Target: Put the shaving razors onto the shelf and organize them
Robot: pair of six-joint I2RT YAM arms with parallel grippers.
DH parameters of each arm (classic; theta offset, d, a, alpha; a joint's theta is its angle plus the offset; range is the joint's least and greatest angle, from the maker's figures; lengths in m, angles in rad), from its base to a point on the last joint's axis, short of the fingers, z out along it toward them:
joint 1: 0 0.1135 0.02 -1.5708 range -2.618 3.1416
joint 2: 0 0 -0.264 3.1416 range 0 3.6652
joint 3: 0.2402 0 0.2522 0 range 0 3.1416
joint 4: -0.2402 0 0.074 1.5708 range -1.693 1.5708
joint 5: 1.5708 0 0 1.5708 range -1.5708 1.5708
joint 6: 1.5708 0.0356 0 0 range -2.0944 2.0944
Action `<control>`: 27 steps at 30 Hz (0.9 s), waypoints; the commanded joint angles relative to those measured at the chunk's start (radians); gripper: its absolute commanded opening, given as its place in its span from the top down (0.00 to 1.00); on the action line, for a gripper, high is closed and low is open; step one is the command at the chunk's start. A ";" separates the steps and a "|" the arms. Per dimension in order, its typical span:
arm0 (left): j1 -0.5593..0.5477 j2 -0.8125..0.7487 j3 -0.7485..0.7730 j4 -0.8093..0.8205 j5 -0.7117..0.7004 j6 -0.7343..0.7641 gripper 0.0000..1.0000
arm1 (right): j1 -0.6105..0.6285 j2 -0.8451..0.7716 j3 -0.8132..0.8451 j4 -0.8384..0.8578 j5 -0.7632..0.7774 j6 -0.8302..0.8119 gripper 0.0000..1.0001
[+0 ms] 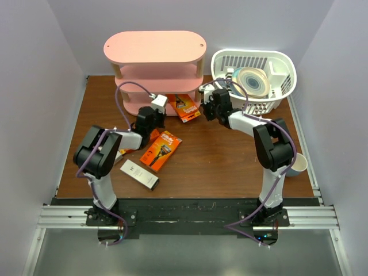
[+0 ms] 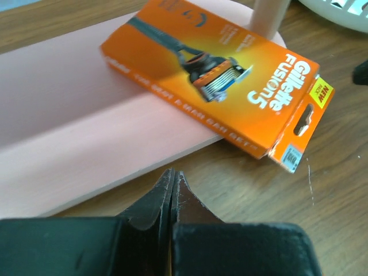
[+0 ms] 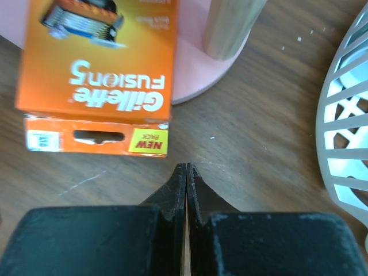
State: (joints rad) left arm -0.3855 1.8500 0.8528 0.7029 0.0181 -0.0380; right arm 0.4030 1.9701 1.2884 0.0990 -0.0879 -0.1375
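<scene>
I see the brown table [image 1: 230, 161] with the pink three-tier shelf [image 1: 155, 49] at its far side and a white slatted basket [image 1: 282, 63] to the right of it. One orange Gillette Fusion5 pack [image 2: 218, 75] lies on the bottom board [image 2: 86, 144], its tab end overhanging. A second orange pack [image 1: 161, 150] and a whitish-grey box [image 1: 139, 175] lie near-left on the table. My left gripper [image 2: 172, 175] and right gripper [image 3: 186, 168] are both closed and empty, and both point at the shelved pack.

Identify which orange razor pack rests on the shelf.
The far pack, overhanging the pink shelf's bottom board; the central orange pack lies wholly on the table.
</scene>
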 commanded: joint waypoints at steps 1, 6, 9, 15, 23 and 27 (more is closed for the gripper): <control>-0.027 0.051 0.075 0.112 -0.082 0.067 1.00 | -0.001 0.018 0.061 0.073 0.051 -0.014 1.00; -0.036 0.101 0.114 0.118 -0.095 0.066 1.00 | -0.003 0.047 0.077 0.076 0.051 -0.001 1.00; -0.038 0.127 0.150 0.091 -0.101 0.058 1.00 | -0.001 0.061 0.086 0.084 0.022 0.013 1.00; -0.039 0.160 0.204 0.047 -0.083 0.046 1.00 | -0.003 0.098 0.118 0.061 -0.029 0.035 1.00; -0.052 0.209 0.296 -0.037 -0.035 0.046 1.00 | 0.005 0.085 0.081 0.045 -0.084 0.070 1.00; -0.056 0.222 0.316 -0.060 -0.035 0.046 1.00 | 0.013 0.081 0.065 0.045 -0.116 0.099 1.00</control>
State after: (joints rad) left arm -0.4313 2.0605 1.1213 0.6472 -0.0296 -0.0032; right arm 0.4034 2.0628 1.3693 0.1421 -0.1471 -0.0772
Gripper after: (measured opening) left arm 0.013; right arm 0.007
